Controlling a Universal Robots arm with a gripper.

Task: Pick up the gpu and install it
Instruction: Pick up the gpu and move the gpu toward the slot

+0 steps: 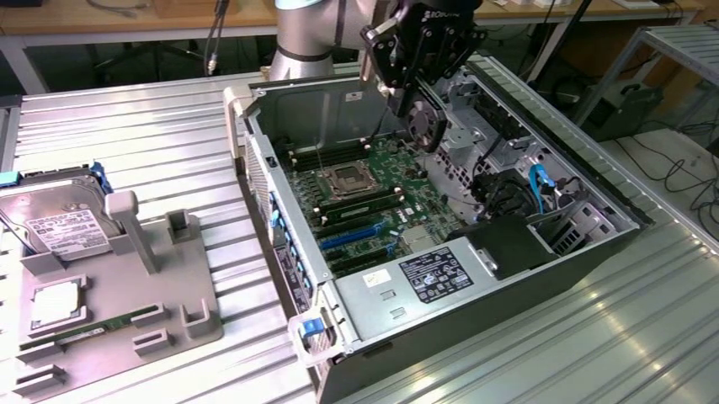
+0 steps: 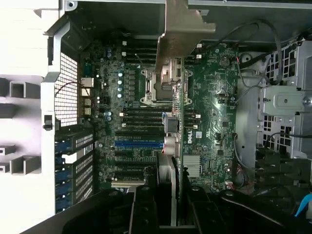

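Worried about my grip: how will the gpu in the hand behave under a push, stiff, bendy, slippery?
The gpu probably stays stiff: a flat board with a metal bracket. Gripped by its thin edge in the hand, it may pivot or slip under a sideways push. Exposed fan suggests fragility.

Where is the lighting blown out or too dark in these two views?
Wrist view: the area beside the computer case is washed out to white, the motherboard is dim, and the gpu bracket catches light. Exterior view: even room light, soft sheen on the ribbed table, darker inside the case.
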